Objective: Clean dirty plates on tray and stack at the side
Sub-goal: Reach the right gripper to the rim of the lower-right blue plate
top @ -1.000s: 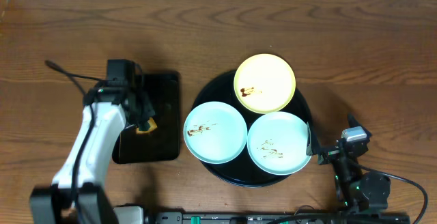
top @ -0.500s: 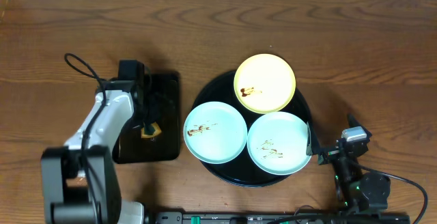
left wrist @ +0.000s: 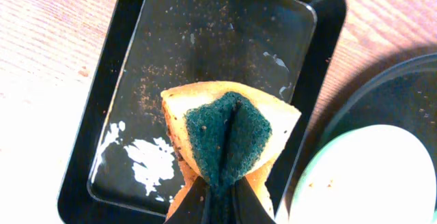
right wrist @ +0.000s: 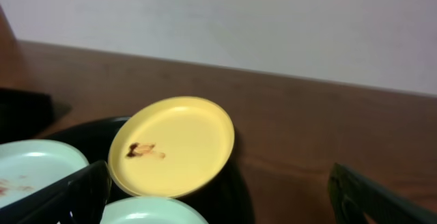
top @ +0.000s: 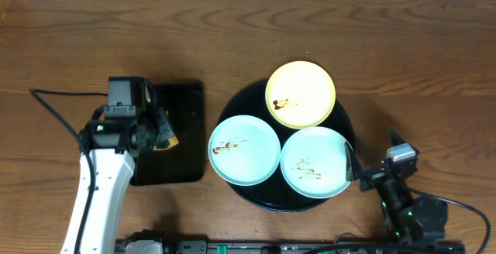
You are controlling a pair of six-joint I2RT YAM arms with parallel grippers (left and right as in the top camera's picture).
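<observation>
overhead: the tray (top: 271, 195), round and glossy black, sits right of centre on the wooden table (top: 77, 37). three plates lie in it, packed close together. the yellow plate (top: 301, 94) is at the far side. the left mint plate (top: 245, 150) and right mint plate (top: 315, 162) are side by side on the near side. all three carry brown smears. the left gripper (top: 164, 135) hangs over the rectangular tray (top: 184, 103), just left of the round one. the right gripper (top: 369, 159) sits by the round tray's right rim.

left wrist: jaws narrow, clamped on a sponge (left wrist: 229, 138) with a yellow body, its green face folded toward the camera. white smears and specks show on the rectangular tray beneath.

right wrist: jaws spread wide, nothing between them. the yellow plate lies ahead.
</observation>
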